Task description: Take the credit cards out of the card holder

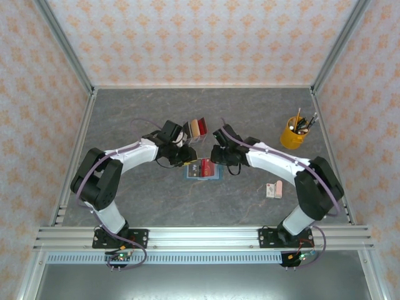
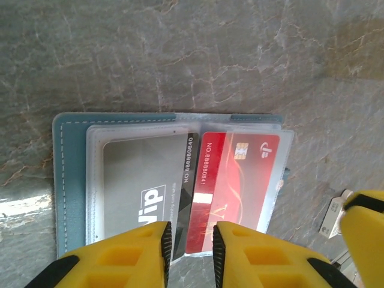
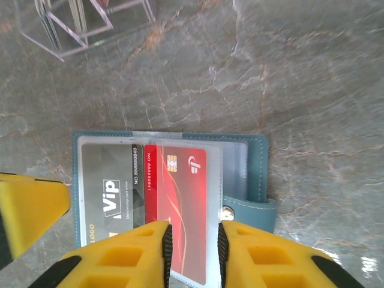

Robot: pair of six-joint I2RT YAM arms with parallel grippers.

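Card holder (image 3: 257, 162) lies open and flat near the centre of the tabletop (image 1: 250, 119), partly covered from above by both hands. A grey card (image 2: 141, 174) and a red card (image 3: 180, 192) sit in clear sleeves (image 3: 231, 162), their near ends in view. Left hand (image 2: 192, 255) and right hand (image 3: 193, 258): fingers narrowly parted over the cards; neither grasps anything. Bare tabletop lies open toward the near edge.

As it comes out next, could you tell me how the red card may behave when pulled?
The red card looks thin, flat and stiff, so it should probably slide out unbent. Its smooth face may be slippery to pinch. The holder, lying open on the table, might drag along.
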